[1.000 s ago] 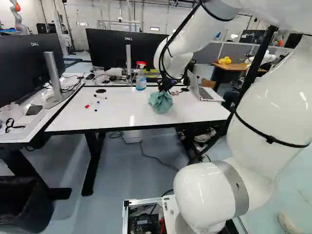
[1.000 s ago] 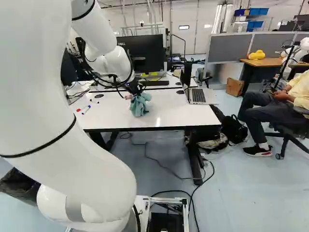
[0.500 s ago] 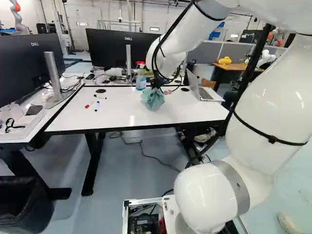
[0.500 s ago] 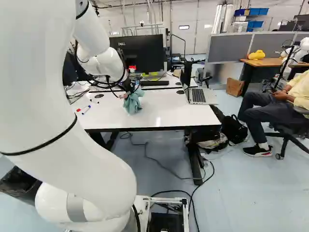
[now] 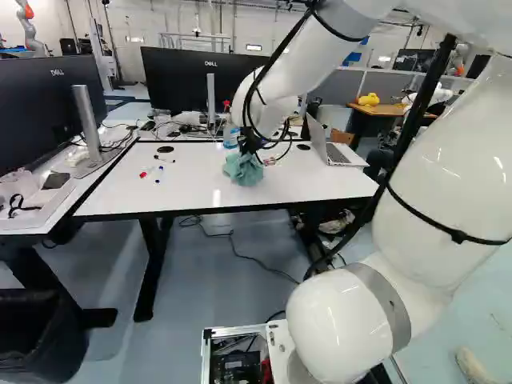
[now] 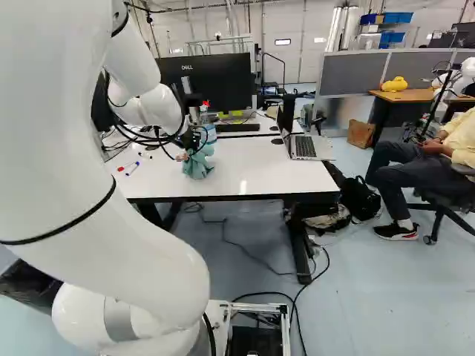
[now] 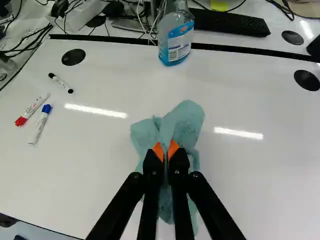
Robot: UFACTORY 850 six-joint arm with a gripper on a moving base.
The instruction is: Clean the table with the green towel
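A thick white robot arm (image 5: pixel 448 184) rises close by and reaches out over a white table. At its end, the black tool (image 7: pixel 165 150) has its two orange-padded fingers nearly together, pinching a fold of the green towel (image 7: pixel 182 122). The towel bunches around the fingertips, its loose folds seeming to rest on the tabletop (image 7: pixel 100 175). With so small a pinch, drag during a wipe could pull the cloth free, or leave bare fingertips scraping the surface. To the arm's left lie a red-capped marker (image 7: pixel 32 110), a blue-capped marker (image 7: pixel 41 122) and a black-capped marker (image 7: pixel 61 83); a wide sweep there could roll them off. Beyond the towel, a spray bottle (image 7: pixel 175 42) stands upright near the far edge; a long forward stroke might topple it. An open laptop (image 5: pixel 342 156) sits to the right, where trailing cloth could snag it.
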